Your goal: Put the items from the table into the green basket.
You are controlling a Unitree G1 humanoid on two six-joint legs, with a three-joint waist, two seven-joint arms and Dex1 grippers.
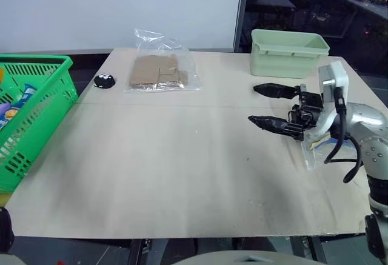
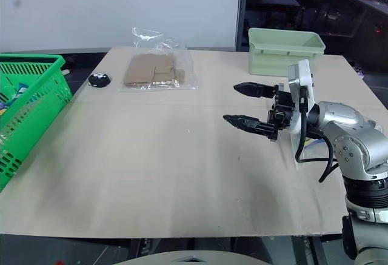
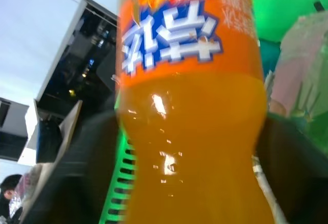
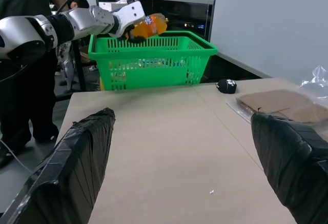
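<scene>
Left claw (image 4: 134,33) above the green basket (image 4: 154,60), soda bottle (image 4: 149,26) between its fingers; whether it grips or has let go cannot be told. Release should drop the bottle well inside the rim. Right claw (image 1: 276,106) hangs open over the counter (image 1: 182,156). A brown-filled bag (image 1: 159,71) remains, beside a pale tub (image 1: 285,53); nothing obstructs.

the table (image 1: 182,174) is pale matt wood with a smooth face. the green basket (image 4: 154,60) is glossy lattice plastic. the soda bottle (image 3: 189,131) is shiny clear plastic with a slick printed label. the bag (image 1: 160,71) is crinkled clear film over flat brown card.
</scene>
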